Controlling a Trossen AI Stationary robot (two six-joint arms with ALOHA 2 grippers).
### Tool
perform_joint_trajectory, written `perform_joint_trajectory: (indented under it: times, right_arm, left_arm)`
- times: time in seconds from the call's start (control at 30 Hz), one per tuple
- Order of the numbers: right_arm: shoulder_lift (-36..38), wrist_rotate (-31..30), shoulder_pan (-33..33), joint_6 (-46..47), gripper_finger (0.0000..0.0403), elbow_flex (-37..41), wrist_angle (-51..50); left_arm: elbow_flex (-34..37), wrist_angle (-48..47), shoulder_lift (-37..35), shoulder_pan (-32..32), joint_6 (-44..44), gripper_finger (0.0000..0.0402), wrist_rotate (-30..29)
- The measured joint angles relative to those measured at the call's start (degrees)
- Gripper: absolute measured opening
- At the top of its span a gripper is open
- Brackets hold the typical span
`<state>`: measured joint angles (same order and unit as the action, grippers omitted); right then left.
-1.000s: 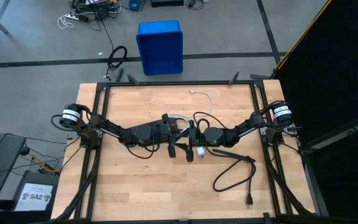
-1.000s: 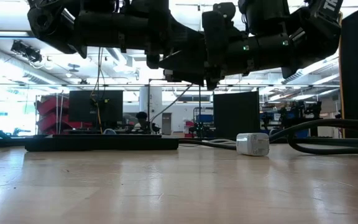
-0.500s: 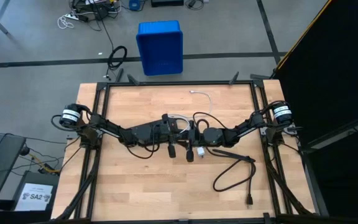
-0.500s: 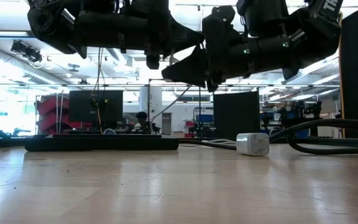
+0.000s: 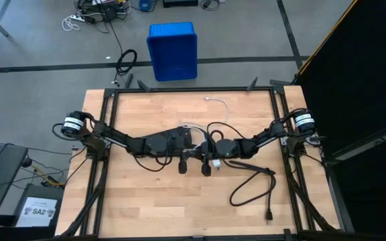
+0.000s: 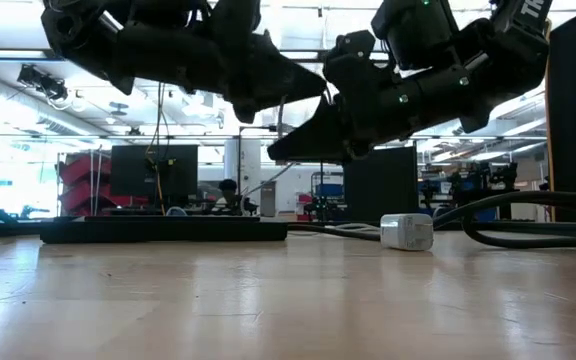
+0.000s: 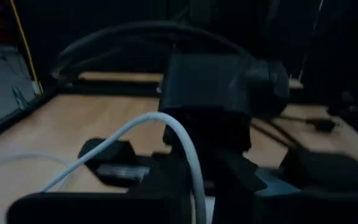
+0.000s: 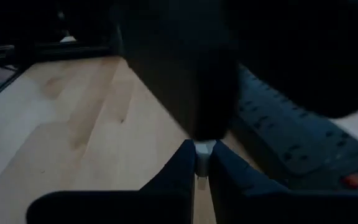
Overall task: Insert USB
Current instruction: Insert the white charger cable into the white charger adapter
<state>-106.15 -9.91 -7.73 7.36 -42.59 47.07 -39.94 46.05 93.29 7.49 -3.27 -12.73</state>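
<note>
The USB is a thin white cable. Its far end (image 5: 218, 102) lies on the table, and the rest (image 7: 166, 121) arcs up to the two grippers at mid-table. My left gripper (image 5: 194, 137) is slightly open around the cable a little behind its plug. My right gripper (image 5: 211, 146) faces it and is shut on the small white plug (image 8: 203, 148). Both grippers hang above the table in the low view, the left gripper (image 6: 313, 85) higher than the right gripper (image 6: 278, 152). My left gripper has the white cable (image 7: 197, 186) running out between its two fingers; from there the cable rises in a slack arc clear of the table. My right gripper pinches the plug (image 8: 203, 149) between its two fingertips (image 8: 185, 165), slanting slightly down from the table's right. The plug is clear of the table.
A black power strip (image 8: 291, 143) lies left of the grippers, its thick black cord (image 5: 253, 191) looping toward the near right corner. A white charger block (image 5: 216, 163) stands on the table just in front of the grippers.
Both grippers have tipped slightly down from nearly level, and their fingertips still face each other. The hands have stayed at mid-table.
</note>
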Motion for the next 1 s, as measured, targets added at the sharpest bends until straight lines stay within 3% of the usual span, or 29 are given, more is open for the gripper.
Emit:
perform_joint_trajectory:
  times: [0.33,0.67,1.0]
  right_arm:
    - [3.41,1.17,-0.02,0.44,0.0001,0.04,-6.71]
    - [4.46,3.79,-0.02,0.36,0.0,0.06,-8.38]
    - [4.46,5.19,-0.02,0.56,0.0,0.06,-8.39]
  left_arm:
    - [0.0,-14.53,-4.78,0.0,-2.27,0.012,4.26]
    - [0.0,-20.11,-4.45,0.0,-4.55,0.0122,8.13]
    - [0.0,-21.64,-4.47,0.0,-4.48,0.0121,8.28]
